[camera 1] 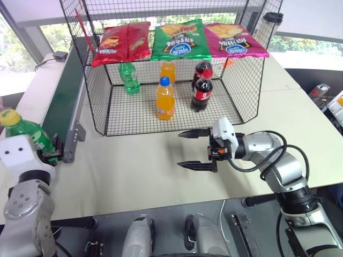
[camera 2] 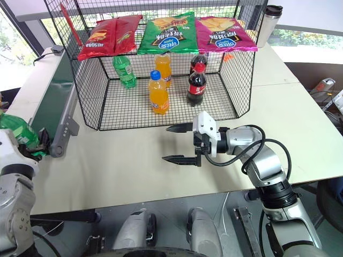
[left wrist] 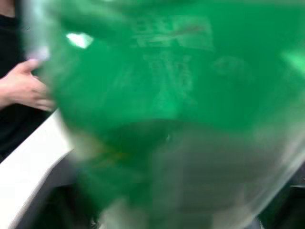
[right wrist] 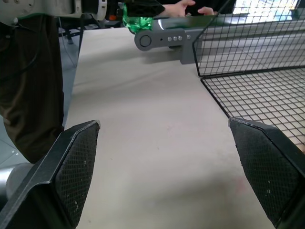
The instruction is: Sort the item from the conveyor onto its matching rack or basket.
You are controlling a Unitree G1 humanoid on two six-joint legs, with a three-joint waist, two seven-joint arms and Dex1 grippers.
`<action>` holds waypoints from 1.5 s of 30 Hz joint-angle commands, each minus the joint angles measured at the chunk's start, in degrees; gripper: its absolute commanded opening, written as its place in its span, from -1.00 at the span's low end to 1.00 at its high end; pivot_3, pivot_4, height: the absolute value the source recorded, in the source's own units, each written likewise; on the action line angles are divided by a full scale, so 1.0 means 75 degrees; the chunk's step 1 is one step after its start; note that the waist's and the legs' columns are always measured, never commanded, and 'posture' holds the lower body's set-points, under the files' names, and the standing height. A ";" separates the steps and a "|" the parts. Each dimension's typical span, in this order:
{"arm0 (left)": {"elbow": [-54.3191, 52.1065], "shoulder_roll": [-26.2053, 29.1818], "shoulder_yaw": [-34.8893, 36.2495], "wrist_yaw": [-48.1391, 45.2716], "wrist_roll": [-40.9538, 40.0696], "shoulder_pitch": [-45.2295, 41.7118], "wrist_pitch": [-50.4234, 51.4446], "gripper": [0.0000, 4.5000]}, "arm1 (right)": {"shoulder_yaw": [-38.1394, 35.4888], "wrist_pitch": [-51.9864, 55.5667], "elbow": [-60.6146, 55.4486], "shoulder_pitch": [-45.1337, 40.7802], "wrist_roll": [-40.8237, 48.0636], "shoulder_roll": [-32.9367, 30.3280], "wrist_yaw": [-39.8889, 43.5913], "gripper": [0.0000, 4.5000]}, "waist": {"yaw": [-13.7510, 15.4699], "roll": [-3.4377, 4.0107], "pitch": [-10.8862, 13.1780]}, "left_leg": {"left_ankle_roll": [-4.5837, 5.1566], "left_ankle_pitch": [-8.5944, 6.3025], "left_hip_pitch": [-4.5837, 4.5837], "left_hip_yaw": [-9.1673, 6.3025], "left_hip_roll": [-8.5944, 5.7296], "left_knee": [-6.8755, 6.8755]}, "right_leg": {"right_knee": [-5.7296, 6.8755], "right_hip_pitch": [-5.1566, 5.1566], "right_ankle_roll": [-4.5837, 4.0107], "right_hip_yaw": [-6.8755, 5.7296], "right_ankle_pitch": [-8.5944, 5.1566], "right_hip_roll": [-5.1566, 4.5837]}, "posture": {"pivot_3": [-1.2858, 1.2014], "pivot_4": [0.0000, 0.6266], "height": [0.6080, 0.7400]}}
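Beige bench (camera 1: 161, 176) by windows, grey-framed green conveyor (camera 1: 63, 101) running along its left edge, black wire cage (camera 1: 171, 107) toward the back edge. On the cage's sloped top lie three chip bags: red (camera 1: 122, 42), green (camera 1: 178, 38), pink (camera 1: 234, 39). Inside on the grid floor: a green bottle without a yellow cap (camera 1: 128, 77) at the back left, two orange bottles (camera 1: 165, 99) in the middle, two cola bottles (camera 1: 202, 91) to the right. Lidded tumbler (camera 1: 271, 24) stands beyond the cage's right rear corner. The item, a green bottle with a yellow cap (camera 1: 24, 131), sits tilted at the conveyor's near end, at the bench's left edge, held in the left gripper (camera 1: 51, 152). In the left wrist view the bottle is a close green blur, a person's hand (left wrist: 21, 88) beside it. Right gripper (camera 1: 195, 149) hovers over bare bench before the cage's front edge, pointing left, fingers spread wide, holding nothing.
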 commanded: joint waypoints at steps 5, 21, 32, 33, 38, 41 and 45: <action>-0.0289 -0.0098 -0.0014 -0.0117 -0.0232 0.0135 -0.0109 0.23 | -0.0125 -0.0123 -0.0173 0.0134 0.0031 -0.0060 -0.0027 1.00 | 0.0006 0.0000 0.0000 | 0.0000 0.0000 0.0001 -0.0001 0.0000 0.0000 | 0.0000 0.0001 -0.0001 0.0000 -0.0001 -0.0003 | 0.03 -0.52 1.00; -0.1998 0.0968 0.0251 -0.0810 -0.2089 -0.0326 0.1539 0.23 | -0.0294 -0.0224 -0.0044 0.0049 0.0024 0.0160 -0.0333 1.00 | -0.0011 -0.0007 0.0003 | 0.0000 0.0000 -0.0011 -0.0006 -0.0007 0.0002 | -0.0011 0.0000 -0.0001 0.0001 -0.0001 -0.0013 | 0.03 -0.52 1.00; -0.1491 0.1281 -0.0804 -0.0308 -0.2296 -0.1714 0.1973 0.23 | -0.0243 -0.0645 0.0401 -0.0033 -0.0252 0.0303 -0.0563 1.00 | 0.0004 -0.0007 0.0003 | -0.0001 0.0001 -0.0005 -0.0002 -0.0005 0.0000 | -0.0001 0.0001 0.0017 0.0001 0.0010 0.0002 | 0.03 -0.52 1.00; -0.1380 0.1241 -0.0968 -0.0283 -0.2258 -0.1798 0.1930 0.23 | -0.0228 -0.0717 0.0469 -0.0063 -0.0330 0.0326 -0.0605 1.00 | 0.0003 -0.0007 0.0003 | -0.0001 0.0001 -0.0006 0.0001 -0.0008 0.0000 | -0.0002 0.0002 0.0017 0.0000 0.0010 0.0001 | 0.03 -0.52 1.00; -0.0481 0.1035 -0.2052 -0.0142 -0.1632 -0.2257 0.1421 0.23 | -0.0242 -0.0902 0.0708 -0.0199 -0.0585 0.0526 -0.0961 1.00 | -0.0009 -0.0007 0.0003 | -0.0002 0.0001 -0.0006 0.0011 -0.0009 0.0001 | -0.0002 0.0002 0.0019 0.0001 0.0011 0.0002 | 0.03 -0.52 1.00; 0.0086 0.0910 -0.2558 -0.0121 -0.1233 -0.2487 0.1058 0.23 | -0.0255 -0.0938 0.0766 -0.0268 -0.0695 0.0654 -0.1183 1.00 | -0.0018 -0.0006 0.0003 | -0.0002 0.0001 -0.0008 0.0010 -0.0005 -0.0004 | -0.0001 -0.0003 0.0025 -0.0001 0.0014 0.0007 | 0.03 -0.52 1.00; 0.1193 0.0541 -0.3307 -0.0134 -0.0638 -0.2971 0.0327 0.23 | -0.0247 -0.0953 0.0809 -0.0340 -0.0768 0.0766 -0.1353 1.00 | 0.0004 -0.0007 0.0003 | -0.0002 0.0002 -0.0009 0.0010 -0.0005 -0.0003 | 0.0000 -0.0003 0.0026 -0.0004 0.0015 0.0007 | 0.03 -0.52 1.00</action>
